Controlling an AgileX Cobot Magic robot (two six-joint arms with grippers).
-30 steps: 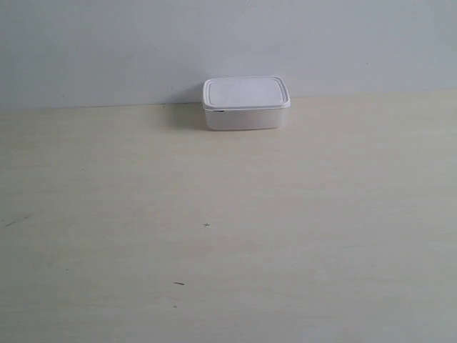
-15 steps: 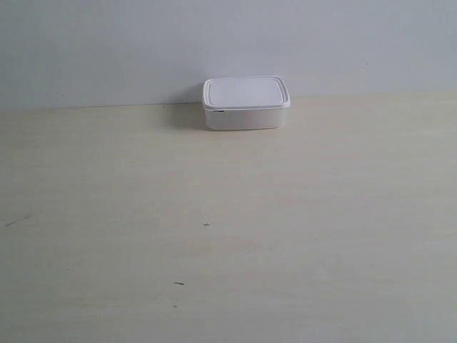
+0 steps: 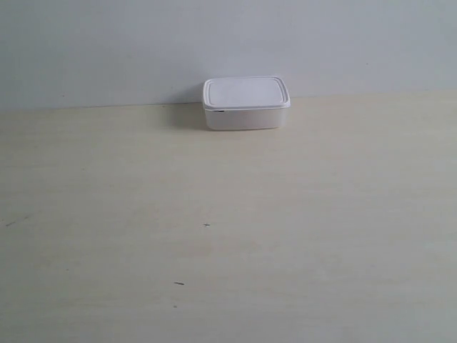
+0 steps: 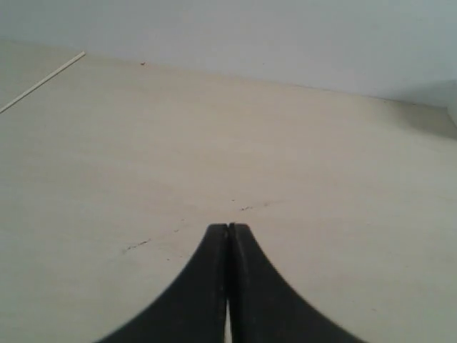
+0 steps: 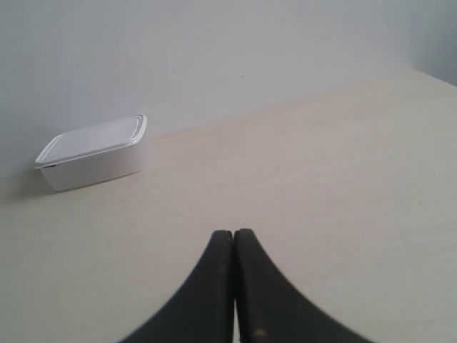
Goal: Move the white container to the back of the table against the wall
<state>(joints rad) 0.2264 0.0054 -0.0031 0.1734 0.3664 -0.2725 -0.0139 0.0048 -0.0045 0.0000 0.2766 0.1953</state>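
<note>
One wide table [image 3: 228, 214] fills your exterior view, with the wall [image 3: 228, 43] above. The white container [image 3: 246, 114] (lid [image 3: 246, 93] on) sits upper middle, right at the wall. Your left gripper [image 4: 228, 229] and right gripper [image 5: 233, 234] are pinched closed on nothing.

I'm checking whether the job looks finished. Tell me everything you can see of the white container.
The white container is a small, low rectangular box with rounded corners, seemingly smooth plastic. Its flat rimmed lid is on, slightly overhanging the body. It sits upright and level on the table at the far edge, its back at the wall; whether they actually touch cannot be told. Nothing else touches it.
</note>
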